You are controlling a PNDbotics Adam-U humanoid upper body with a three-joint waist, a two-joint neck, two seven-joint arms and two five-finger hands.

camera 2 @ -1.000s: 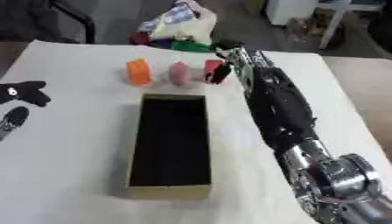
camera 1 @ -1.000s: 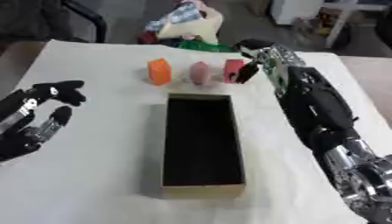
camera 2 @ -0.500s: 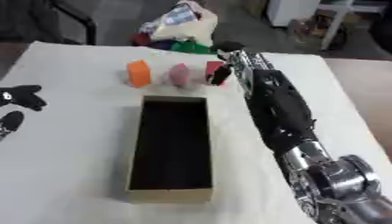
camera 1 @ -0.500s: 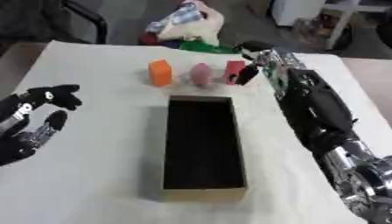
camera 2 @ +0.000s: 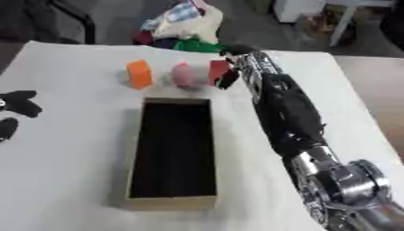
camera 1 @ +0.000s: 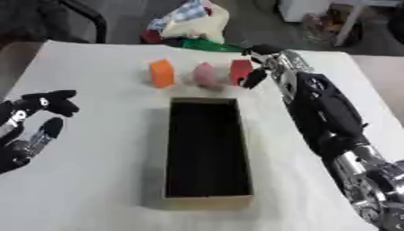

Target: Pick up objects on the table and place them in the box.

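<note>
Our right hand [camera 1: 262,63] reaches across the white worktop [camera 1: 94,180] to the far row of three small things, and it sits right against the red block [camera 1: 239,71], on that block's right side. One dark finger drops down along the block's right face while the rest of the hand arches over its top; we cannot tell whether the fingers have closed on it yet. The pink object [camera 1: 205,75] stands just left of the red block, and the orange block [camera 1: 162,72] is left again, a little apart. All three lie just beyond the far short end of the box [camera 1: 207,198], whose long axis runs away from us, so we judge the carry to be short, back toward us. Our left hand [camera 1: 35,122] rests open at the left edge, well apart from the row, so the right is clearly the nearer hand.
</note>
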